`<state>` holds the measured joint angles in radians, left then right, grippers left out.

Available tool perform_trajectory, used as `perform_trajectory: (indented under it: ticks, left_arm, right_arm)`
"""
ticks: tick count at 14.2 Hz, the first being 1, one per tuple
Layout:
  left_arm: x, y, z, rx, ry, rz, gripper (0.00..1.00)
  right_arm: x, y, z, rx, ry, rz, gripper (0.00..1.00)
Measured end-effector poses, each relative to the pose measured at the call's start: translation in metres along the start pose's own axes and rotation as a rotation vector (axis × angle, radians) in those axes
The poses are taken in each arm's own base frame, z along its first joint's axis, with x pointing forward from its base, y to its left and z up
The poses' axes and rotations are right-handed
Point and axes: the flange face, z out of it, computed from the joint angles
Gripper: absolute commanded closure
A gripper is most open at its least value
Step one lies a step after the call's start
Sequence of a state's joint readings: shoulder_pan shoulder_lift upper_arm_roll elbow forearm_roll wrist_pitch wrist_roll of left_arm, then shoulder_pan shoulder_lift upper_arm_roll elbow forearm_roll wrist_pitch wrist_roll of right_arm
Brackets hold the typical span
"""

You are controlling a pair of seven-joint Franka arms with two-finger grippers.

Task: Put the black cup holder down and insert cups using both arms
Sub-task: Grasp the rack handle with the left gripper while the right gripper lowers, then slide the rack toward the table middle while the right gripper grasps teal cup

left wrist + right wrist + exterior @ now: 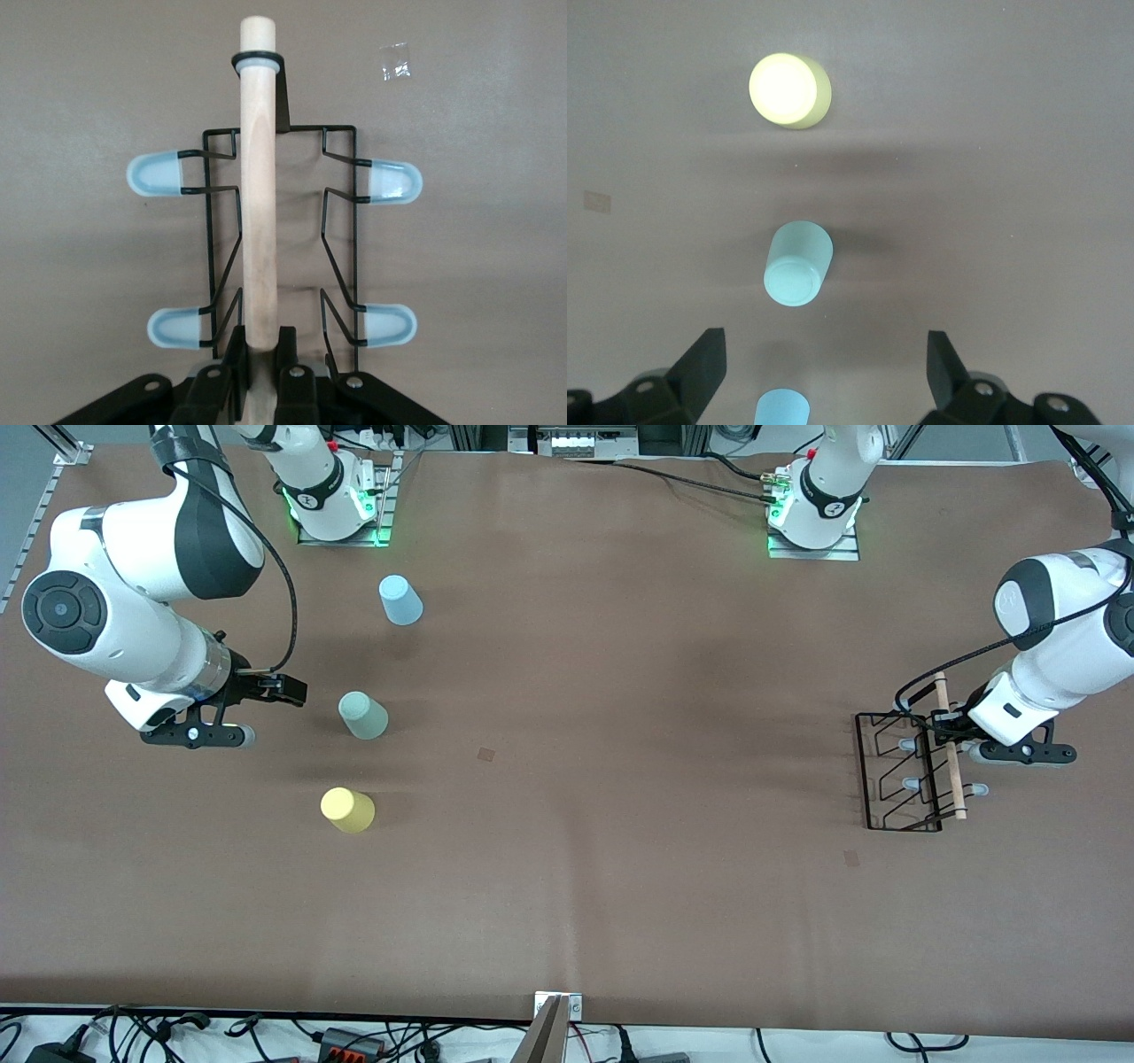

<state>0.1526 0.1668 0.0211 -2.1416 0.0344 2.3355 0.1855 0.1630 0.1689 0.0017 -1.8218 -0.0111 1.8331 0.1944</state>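
The black cup holder (902,772) stands at the left arm's end of the table, wooden bar (948,748) on top. My left gripper (944,723) is shut on that bar; the left wrist view shows the jaws (263,341) clamped on the bar (259,195) among blue-tipped pegs (158,174). Three cups sit upside down near the right arm's end: light blue (400,600), pale green (363,716), yellow (347,810). My right gripper (282,689) hangs open and empty beside the green cup. The right wrist view (826,345) shows the yellow (788,88), green (797,264) and blue (782,409) cups.
The brown table (620,691) carries small tape marks (486,755) (851,857). The arm bases (332,505) (815,514) stand along the edge farthest from the front camera. Cables (354,1036) lie off the nearest edge.
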Motion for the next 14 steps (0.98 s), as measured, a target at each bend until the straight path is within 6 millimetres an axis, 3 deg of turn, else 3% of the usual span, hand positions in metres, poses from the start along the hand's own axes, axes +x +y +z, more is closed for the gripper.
perform_trajectory:
  ticks: [3, 5, 7, 9, 11, 14]
  left_arm:
    - [0.009, 0.003, -0.016, -0.001, -0.003, 0.009, 0.95]
    - [0.024, 0.026, -0.043, -0.008, -0.011, 0.046, 0.97]
    - [0.039, 0.075, -0.075, -0.019, 0.006, 0.064, 0.97]
    - [0.043, 0.131, -0.094, -0.033, -0.016, 0.049, 0.97]
    - [0.038, 0.181, -0.097, -0.043, -0.039, 0.018, 0.97]
    - [0.026, 0.252, -0.099, -0.06, -0.047, -0.074, 0.98]
  right_arm:
    - [0.003, 0.001, 0.006, 0.007, 0.028, 0.003, 0.0]
    - [0.006, -0.001, 0.022, 0.015, 0.061, 0.012, 0.0]
    - [0.004, -0.012, 0.045, 0.022, 0.089, 0.039, 0.0]
    - [-0.003, -0.035, 0.064, 0.024, 0.095, 0.062, 0.0]
    - [-0.012, -0.048, 0.089, 0.03, 0.116, 0.063, 0.0]
    - [-0.033, -0.047, 0.144, 0.043, 0.155, 0.055, 0.0]
